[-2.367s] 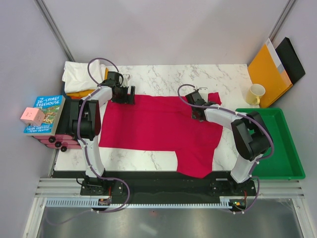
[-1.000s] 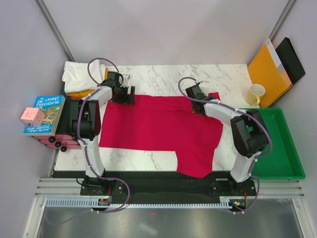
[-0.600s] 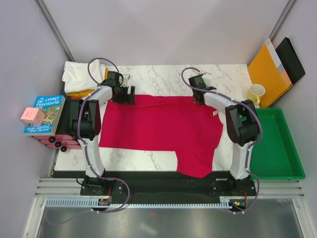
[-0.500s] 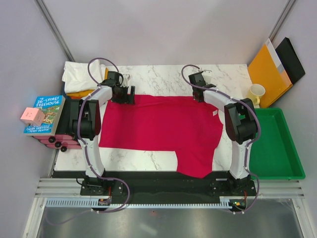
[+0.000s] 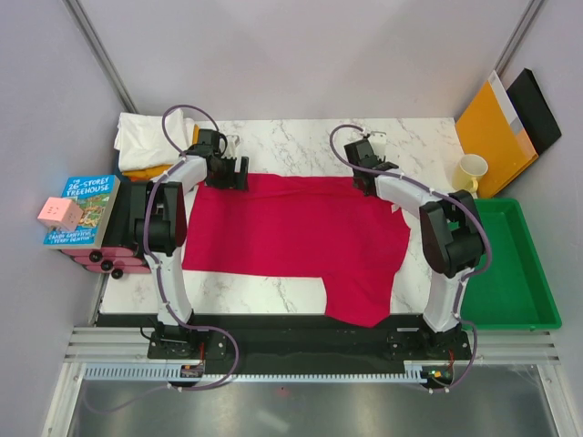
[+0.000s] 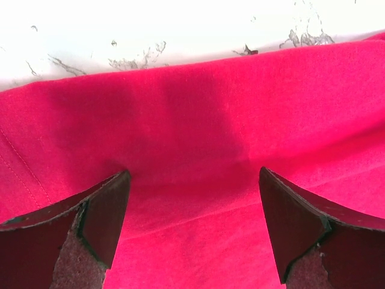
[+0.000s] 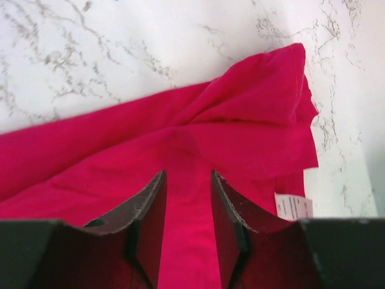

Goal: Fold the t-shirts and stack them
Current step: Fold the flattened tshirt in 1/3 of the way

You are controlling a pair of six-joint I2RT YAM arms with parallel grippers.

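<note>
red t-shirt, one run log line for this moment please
large crimson red cotton t-shirt: flat on table | left tool: open over far edge | right tool: part open above far-right corner

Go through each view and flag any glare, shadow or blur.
Top view: even light, sharp, no glare on the table. Left wrist: marble at the top is blown out to white; the open tool throws a soft shadow on the red shirt. Right wrist: evenly lit; a faint shadow ahead of the tool; its fingers look soft.

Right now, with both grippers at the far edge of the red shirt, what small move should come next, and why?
Probably the left gripper closing on the red t-shirt: its fingers stand wide open over the far hem, while the right gripper, fingers part open, is still above the cloth. Both far corners need holding before folding.
</note>
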